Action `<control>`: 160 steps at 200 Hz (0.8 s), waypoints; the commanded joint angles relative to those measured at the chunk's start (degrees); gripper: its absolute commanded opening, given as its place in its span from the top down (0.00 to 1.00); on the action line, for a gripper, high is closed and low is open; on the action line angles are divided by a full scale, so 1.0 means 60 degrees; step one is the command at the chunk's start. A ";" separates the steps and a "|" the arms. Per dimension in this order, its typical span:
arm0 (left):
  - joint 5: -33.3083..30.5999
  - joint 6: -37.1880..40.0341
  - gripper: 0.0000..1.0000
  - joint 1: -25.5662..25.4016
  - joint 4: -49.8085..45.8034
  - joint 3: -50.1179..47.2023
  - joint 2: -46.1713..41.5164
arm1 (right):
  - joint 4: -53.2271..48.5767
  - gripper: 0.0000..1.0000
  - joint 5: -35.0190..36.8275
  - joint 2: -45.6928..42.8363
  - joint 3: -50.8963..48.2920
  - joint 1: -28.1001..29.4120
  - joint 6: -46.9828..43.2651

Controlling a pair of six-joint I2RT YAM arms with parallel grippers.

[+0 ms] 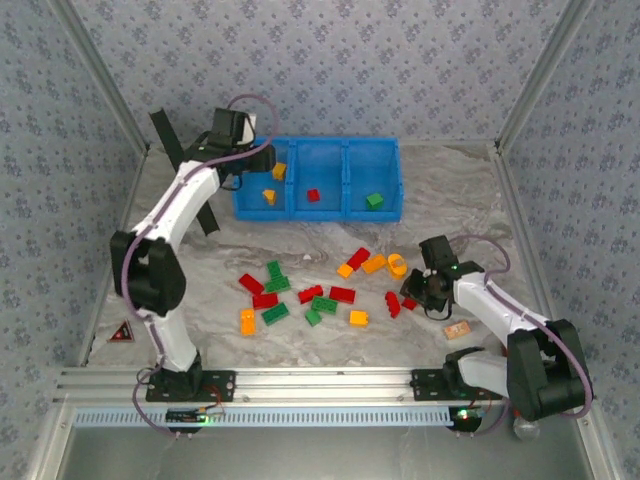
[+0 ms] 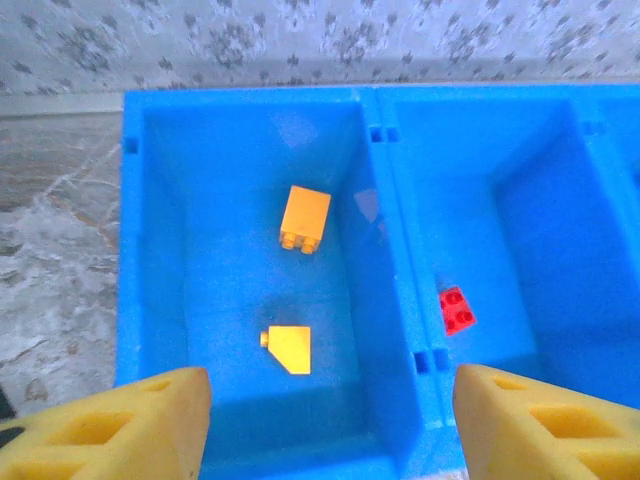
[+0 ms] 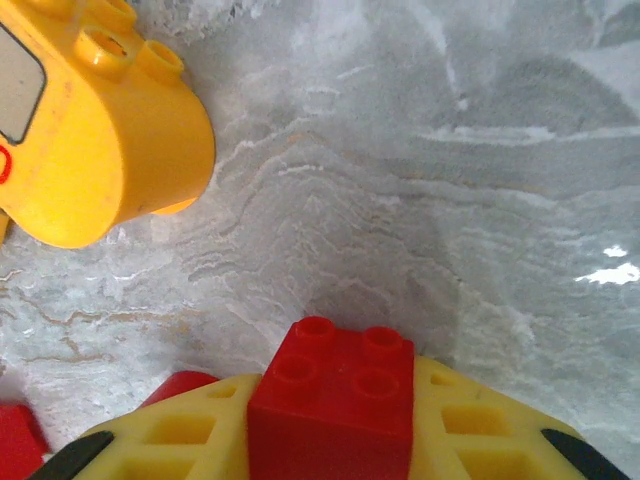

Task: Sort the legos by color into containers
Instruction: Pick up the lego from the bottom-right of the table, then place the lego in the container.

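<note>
You have the blue bin [image 1: 320, 212] standing at the far side of the counter [image 1: 210, 262], its three compartments in a row. The left compartment holds two orange-yellow bricks [image 1: 279, 171], lying apart from each other, one toward the far wall and one toward the front. Your left gripper [image 2: 330, 400] hangs above the near edge of this compartment. Its fingers [image 2: 120, 425] are spread wide apart, and the compartment floor shows between them. The middle compartment holds a single red brick [image 1: 313, 195], studs up, lying close to the divider it shares with the left compartment. The right compartment holds one green brick [image 1: 374, 201], toward the front wall. The loose legos [image 1: 311, 294] lie scattered on the counter in front of the bin, between the two arms, with red, green and orange-yellow mixed together. At the right end of that scatter your right gripper [image 1: 425, 290] sits low, its fingers pressed against both sides of a four-stud red brick [image 3: 335, 390]. You cannot tell from these views whether that brick is off the counter. A rounded yellow piece [image 3: 90, 130] lies near, ahead of the fingers. A tan block [image 1: 457, 329] rests on the counter just beside the right arm.
</note>
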 commanded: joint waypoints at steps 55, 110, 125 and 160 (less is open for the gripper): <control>-0.1147 -0.0709 0.33 -0.0356 -0.0320 -0.5016 -0.4868 | -0.2089 0.71 0.1063 -0.0132 0.3888 0.0156 -0.2329; -0.1581 -0.2312 0.30 -0.0767 -0.0945 -0.7080 -0.7739 | -0.1352 0.72 0.1526 0.2159 0.7467 0.1237 -0.3946; -0.1573 -0.2727 0.29 -0.0800 -0.1106 -0.7377 -0.8190 | -0.1213 0.72 0.1824 0.3025 0.8475 0.1756 -0.4381; -0.1221 -0.3527 0.26 -0.0845 -0.1145 -0.8043 -0.8645 | -0.1248 0.71 0.2391 0.5323 1.0860 0.2741 -0.5300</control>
